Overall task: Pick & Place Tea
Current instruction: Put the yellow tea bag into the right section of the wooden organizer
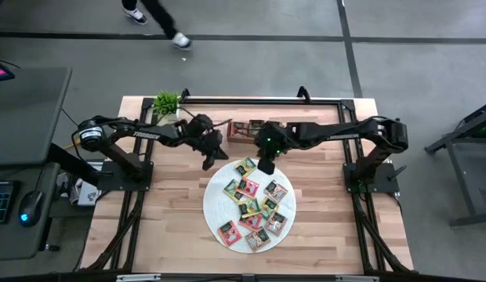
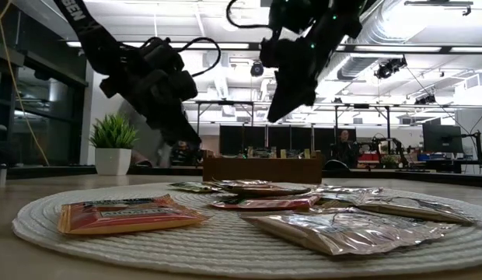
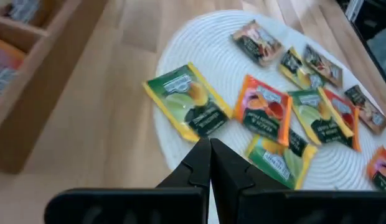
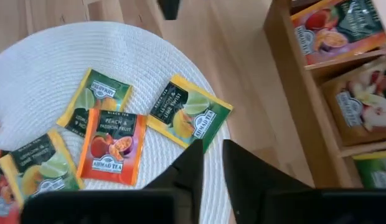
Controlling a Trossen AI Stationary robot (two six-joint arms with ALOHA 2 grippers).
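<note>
Several tea packets (image 1: 251, 205) in green, yellow, orange and red wrappers lie flat on a round white woven mat (image 1: 212, 205). More packets sit in the wooden tray (image 1: 244, 129) at the table's far side. My left gripper (image 3: 210, 148) is shut and empty, hanging above the table just off the mat's far left rim, near a yellow-green packet (image 3: 187, 102). My right gripper (image 4: 212, 152) hovers over the mat's far edge, above that same packet (image 4: 188, 115). Its fingers stand a narrow gap apart with nothing between them. In the low view both grippers (image 2: 190, 138) (image 2: 278, 113) hang well clear of the mat.
The tray's compartments (image 4: 342, 81) hold packets just beyond the mat. A small potted plant (image 1: 168, 102) stands at the far left corner. A person's legs (image 1: 161, 19) show on the floor beyond the table. Bare wood lies left, right and near of the mat.
</note>
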